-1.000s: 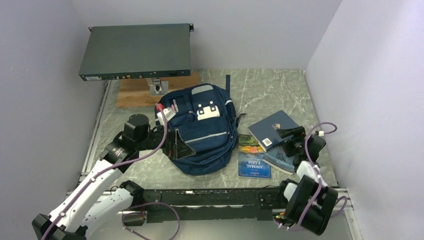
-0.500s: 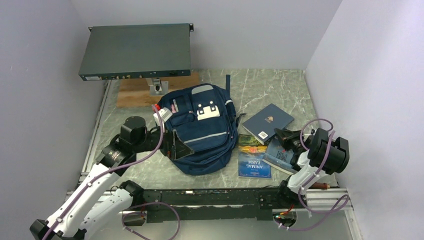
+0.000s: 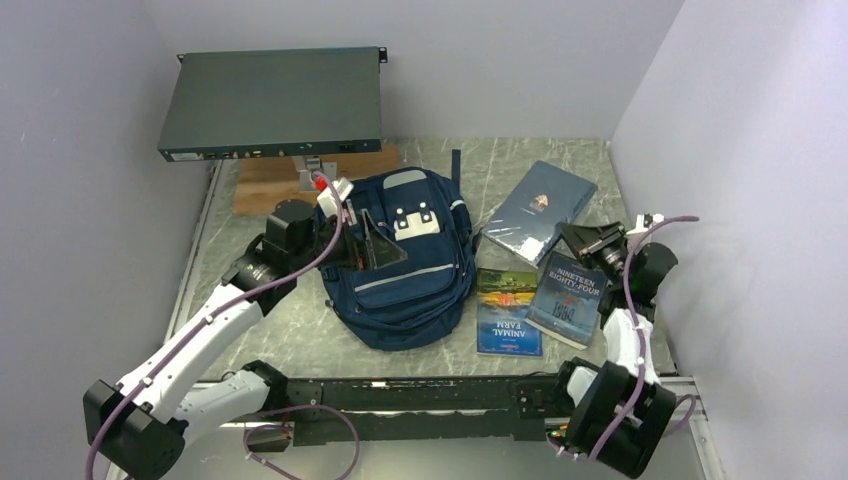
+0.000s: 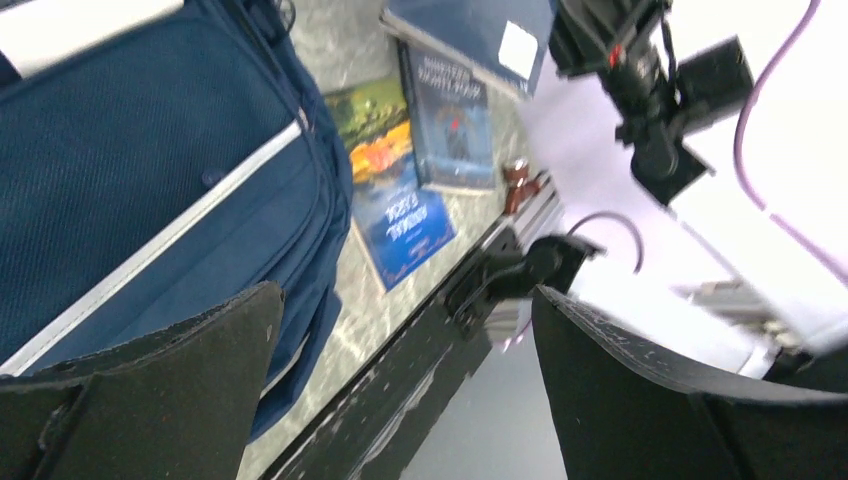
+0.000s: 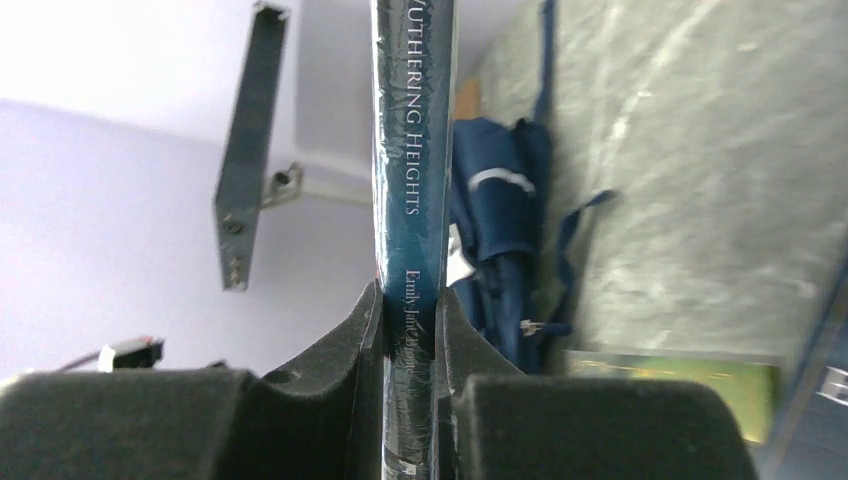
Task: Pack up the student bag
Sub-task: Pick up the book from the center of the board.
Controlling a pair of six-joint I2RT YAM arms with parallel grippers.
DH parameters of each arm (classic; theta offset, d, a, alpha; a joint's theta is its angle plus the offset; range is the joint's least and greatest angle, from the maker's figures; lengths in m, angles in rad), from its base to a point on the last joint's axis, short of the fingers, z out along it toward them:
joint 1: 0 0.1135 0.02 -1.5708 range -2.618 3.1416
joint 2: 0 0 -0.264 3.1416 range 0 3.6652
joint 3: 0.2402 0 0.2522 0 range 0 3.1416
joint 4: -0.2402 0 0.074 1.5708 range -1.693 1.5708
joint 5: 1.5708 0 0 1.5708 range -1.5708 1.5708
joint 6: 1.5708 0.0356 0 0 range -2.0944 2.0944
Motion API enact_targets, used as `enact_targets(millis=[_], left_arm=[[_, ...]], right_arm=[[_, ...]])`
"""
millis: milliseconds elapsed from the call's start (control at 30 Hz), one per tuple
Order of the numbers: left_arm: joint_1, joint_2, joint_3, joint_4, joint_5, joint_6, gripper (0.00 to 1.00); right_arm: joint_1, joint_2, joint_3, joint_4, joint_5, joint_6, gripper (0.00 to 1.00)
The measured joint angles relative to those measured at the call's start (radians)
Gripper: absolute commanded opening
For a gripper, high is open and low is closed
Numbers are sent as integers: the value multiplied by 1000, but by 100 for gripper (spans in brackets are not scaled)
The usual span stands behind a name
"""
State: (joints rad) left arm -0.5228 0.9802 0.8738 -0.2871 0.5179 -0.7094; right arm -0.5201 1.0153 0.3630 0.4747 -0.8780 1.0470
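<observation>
Aloft, right fingers [image 5: 300,420] tight on blue book [image 5: 410,150]; left fingers [image 4: 150,400] wide over student bag [image 3: 410,275].

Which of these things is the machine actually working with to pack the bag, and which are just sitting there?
Part of the job:
student bag
Wuthering Heights book, clamped in the right gripper
Nineteen Eighty-Four book and Animal Farm book, likely next
left gripper, open over the bag

Just lying about:
grey rack unit
wooden board below it
</observation>
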Motion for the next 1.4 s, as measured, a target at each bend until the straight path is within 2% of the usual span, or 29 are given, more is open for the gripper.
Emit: enact_targets(millis=[67, 167, 367, 467, 633, 733, 833, 900, 1033, 1100, 1167, 1200, 1267, 1400], left_arm=[[0, 0, 0, 51, -30, -59, 100], [8, 36, 3, 144, -25, -137, 100], [14, 150, 26, 242, 41, -195, 100], [14, 122, -3, 270, 43, -193, 100], [17, 2, -141, 344, 65, -199, 100], [17, -29, -205, 379, 94, -220, 90], [19, -53, -259, 431, 117, -256, 66], [31, -79, -291, 454, 124, -290, 51], [103, -142, -360, 500, 122, -394, 25], [136, -175, -409, 551, 137, -455, 14], [167, -198, -446, 594, 145, -517, 4], [181, -200, -458, 603, 147, -543, 0], [204, -199, -482, 632, 140, -594, 0], [224, -180, -523, 722, 85, -676, 0]], right_arm=[[27, -61, 36, -36, -19, 27, 0], [145, -97, 97, -97, -45, 64, 0], [540, -98, 119, -114, -88, 172, 0], [652, -73, 119, -64, -121, 237, 0], [782, 53, 119, 118, -130, 358, 0], [833, 129, 119, 232, -122, 425, 0], [866, 184, 119, 318, -119, 470, 0], [879, 209, 119, 353, -120, 483, 21], [901, 214, 122, 332, -83, 431, 48], [944, 211, 134, 260, -6, 367, 62], [994, 211, 143, 221, 56, 337, 72], [1023, 212, 142, 224, 89, 331, 77], [1079, 211, 124, 267, 163, 343, 83], [1233, 203, 68, 319, 301, 375, 86]])
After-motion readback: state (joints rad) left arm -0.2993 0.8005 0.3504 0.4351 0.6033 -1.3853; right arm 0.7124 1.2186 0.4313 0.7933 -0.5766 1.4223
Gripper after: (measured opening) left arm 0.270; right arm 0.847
